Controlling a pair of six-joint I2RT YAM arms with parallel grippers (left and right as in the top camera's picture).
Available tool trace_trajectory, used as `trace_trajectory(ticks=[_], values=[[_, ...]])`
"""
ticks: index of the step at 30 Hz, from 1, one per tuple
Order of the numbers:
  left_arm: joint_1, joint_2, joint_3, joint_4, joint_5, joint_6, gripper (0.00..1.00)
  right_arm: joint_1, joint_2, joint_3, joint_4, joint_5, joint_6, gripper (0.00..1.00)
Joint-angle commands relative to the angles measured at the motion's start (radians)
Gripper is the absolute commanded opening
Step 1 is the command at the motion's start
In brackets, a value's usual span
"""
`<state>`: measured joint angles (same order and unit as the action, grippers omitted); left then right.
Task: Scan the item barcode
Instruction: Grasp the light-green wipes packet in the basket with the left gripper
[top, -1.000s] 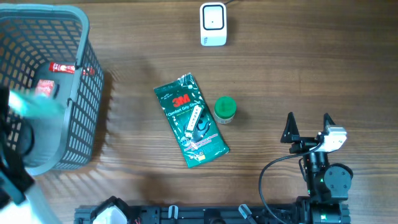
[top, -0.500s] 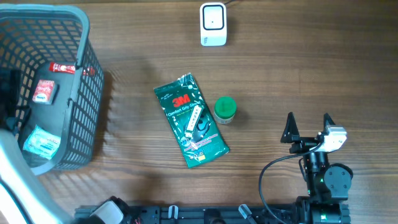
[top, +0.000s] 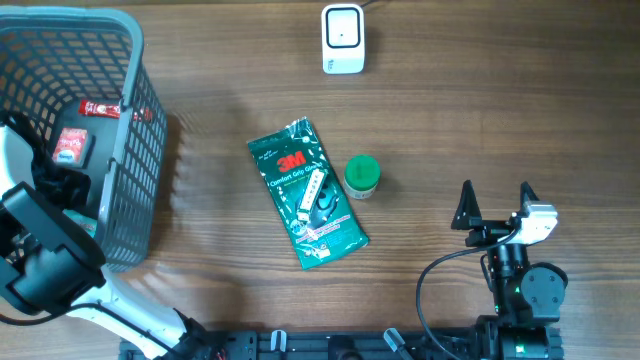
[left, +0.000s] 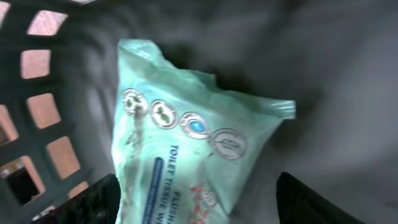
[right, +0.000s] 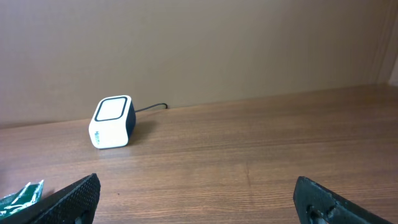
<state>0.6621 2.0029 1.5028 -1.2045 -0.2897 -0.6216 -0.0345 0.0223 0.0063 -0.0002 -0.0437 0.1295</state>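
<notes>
Two black fingertips of the left claw stand wide apart at the lower edge of the wrist view. The claw is open and clamps nothing. Between and just beyond the tips lies a pale green, crinkled plastic packet of toilet tissue wipes, flat on the dark floor of a grey plastic mesh basket. Whether either tip brushes the packet is hard to say, as the view is blurred there.

From overhead, the left arm reaches over the basket's near rim and hides most of the packet. The basket fills the far left corner of the brown wooden tabletop. A small red pouch also lies inside it, and a thin red-and-white bar sits by its right wall.

The right claw is near the tabletop's near edge, towards the right corner. Its fingers are spread to their widest with nothing between them, and it is well apart from everything else.

A dark green flat 3M pack lies at the middle of the tabletop. A small jar with a green lid stands just beside its right edge. A white box-shaped barcode scanner stands at the middle of the far edge, its cable running off the tabletop.
</notes>
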Motion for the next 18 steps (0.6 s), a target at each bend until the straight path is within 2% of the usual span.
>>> trace_trajectory(ticks=[1, 6, 7, 8, 9, 10, 11, 15, 18], values=[[0.001, 0.016, 0.000, -0.016, -0.037, 0.016, 0.73, 0.002, -0.005, -0.001, 0.003, 0.010, 0.002, 1.00], [0.001, 0.025, -0.098, 0.026, -0.039, 0.025, 0.69, 0.002, -0.005, -0.001, 0.003, 0.010, 0.002, 1.00], [0.001, 0.025, -0.123, 0.047, -0.037, 0.040, 0.64, 0.002, -0.005, -0.001, 0.003, 0.010, 0.002, 1.00], [0.001, 0.025, -0.137, 0.054, -0.037, 0.039, 0.56, 0.002, -0.005, -0.001, 0.003, 0.010, 0.002, 1.00], [0.001, 0.025, -0.143, 0.049, -0.037, 0.040, 0.22, 0.002, -0.005, -0.001, 0.003, 0.010, 0.002, 1.00], [0.001, 0.024, -0.142, 0.042, -0.038, 0.043, 0.09, 0.002, -0.005, -0.001, 0.003, 0.010, 0.002, 1.00], [0.001, 0.024, -0.140, 0.037, -0.038, 0.043, 0.04, 0.002, -0.005, -0.001, 0.003, 0.010, 0.002, 1.00], [0.001, 0.024, -0.061, -0.026, -0.045, 0.043, 0.06, 0.002, -0.005, -0.001, 0.003, 0.010, 0.002, 1.00], [0.001, 0.024, 0.098, -0.152, -0.044, 0.042, 0.04, 0.002, -0.005, -0.001, 0.003, 0.010, 0.002, 1.00]])
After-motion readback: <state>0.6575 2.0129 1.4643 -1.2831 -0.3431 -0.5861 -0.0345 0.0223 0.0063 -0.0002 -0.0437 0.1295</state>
